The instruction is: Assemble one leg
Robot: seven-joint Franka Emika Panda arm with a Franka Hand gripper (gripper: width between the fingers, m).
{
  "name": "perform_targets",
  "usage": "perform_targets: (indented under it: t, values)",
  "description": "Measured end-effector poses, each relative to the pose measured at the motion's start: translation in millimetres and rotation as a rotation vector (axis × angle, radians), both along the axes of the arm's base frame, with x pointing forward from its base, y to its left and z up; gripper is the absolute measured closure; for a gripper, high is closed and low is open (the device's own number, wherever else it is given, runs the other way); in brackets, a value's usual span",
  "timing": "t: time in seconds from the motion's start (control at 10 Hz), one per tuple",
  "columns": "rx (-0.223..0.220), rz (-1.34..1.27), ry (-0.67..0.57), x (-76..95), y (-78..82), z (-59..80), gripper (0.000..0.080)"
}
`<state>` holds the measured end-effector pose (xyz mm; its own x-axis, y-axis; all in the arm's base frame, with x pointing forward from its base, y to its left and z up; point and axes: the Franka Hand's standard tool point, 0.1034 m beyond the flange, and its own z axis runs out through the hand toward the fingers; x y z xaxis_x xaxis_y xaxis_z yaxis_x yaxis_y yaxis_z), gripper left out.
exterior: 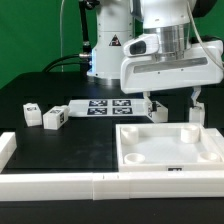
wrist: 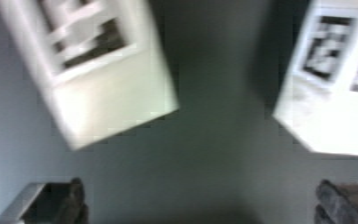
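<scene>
Several small white legs with black-and-white tags lie on the black table. Two legs [exterior: 32,113] [exterior: 52,119] lie at the exterior view's left. Two more legs [exterior: 158,108] [exterior: 195,112] lie behind the large white panel [exterior: 170,150]. My gripper [exterior: 173,104] hangs open and empty above the gap between these two. In the wrist view a tagged leg [wrist: 105,70] and another tagged leg [wrist: 336,85] lie either side of bare table. My gripper [wrist: 201,203] is above them, with its fingertips [wrist: 51,200] wide apart and nothing between.
The marker board [exterior: 105,106] lies flat in the middle of the table. A low white wall [exterior: 90,186] runs along the front edge, with a corner piece [exterior: 6,148] at the exterior view's left. The robot base [exterior: 105,50] stands at the back.
</scene>
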<state>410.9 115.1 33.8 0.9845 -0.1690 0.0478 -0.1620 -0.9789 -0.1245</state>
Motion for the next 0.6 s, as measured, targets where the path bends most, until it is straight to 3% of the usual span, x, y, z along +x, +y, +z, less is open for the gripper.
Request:
perform_targets:
  t: [0.4,0.6]
  values:
    - [0.013,-0.014,0.015,-12.7,44.4,-1.7,0.0151]
    - [0.01,0.004,0.05,-11.6,38.7,-2.9,0.0151]
